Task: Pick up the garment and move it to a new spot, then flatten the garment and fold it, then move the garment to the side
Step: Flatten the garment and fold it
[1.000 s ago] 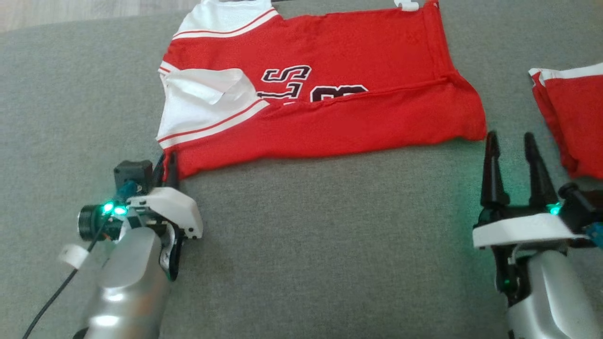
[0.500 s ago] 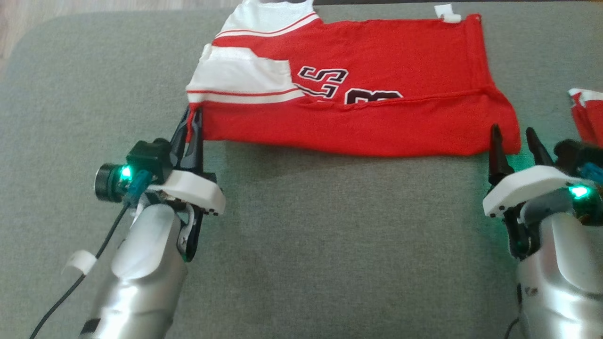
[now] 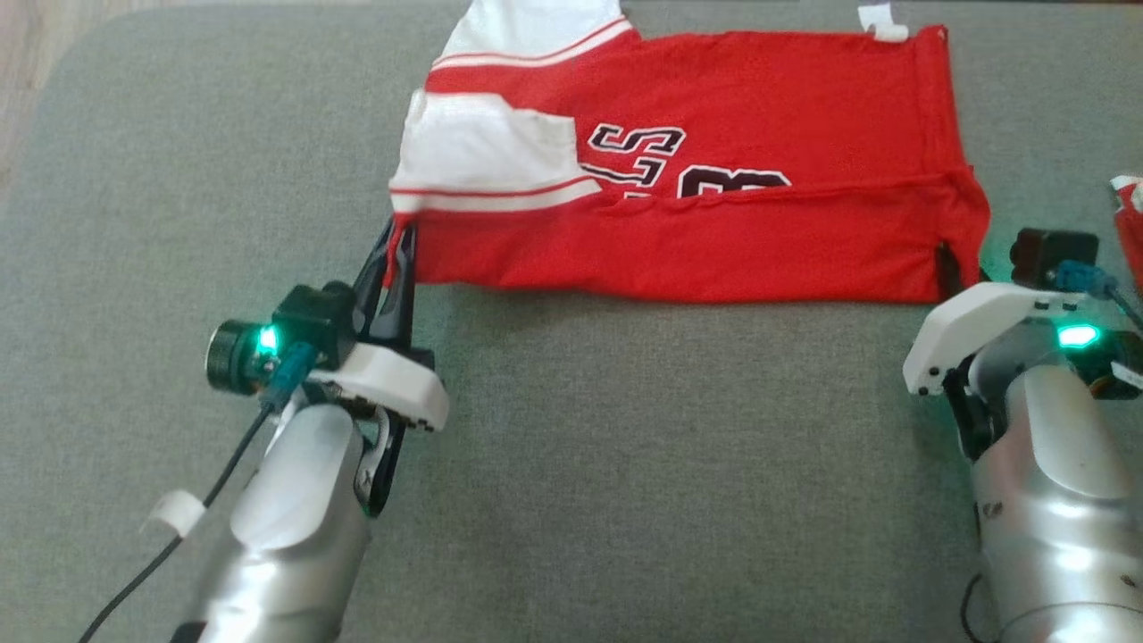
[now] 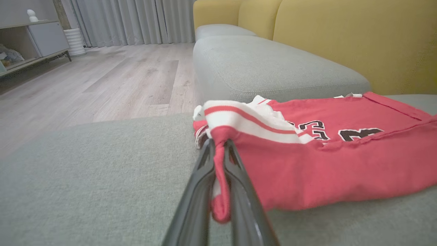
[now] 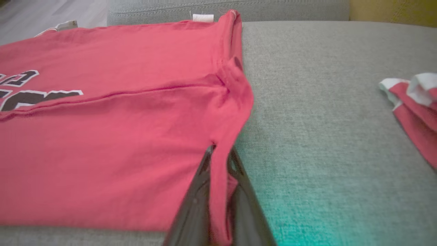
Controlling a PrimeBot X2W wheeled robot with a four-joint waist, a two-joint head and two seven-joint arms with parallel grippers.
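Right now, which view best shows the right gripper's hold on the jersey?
The right wrist view: the right gripper is shut on the jersey corner, cloth between its fingers. In the head view its white housing hides most of that. The left wrist view faces the opposite corner, in the left gripper.

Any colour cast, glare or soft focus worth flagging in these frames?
Head view: green LED spill on the cushion by the right tool, glare on the silver forearm. Right wrist view: green cast on the cushion, fingers soft. Left wrist view: even daylight, left tool blurred up close, garment in focus.
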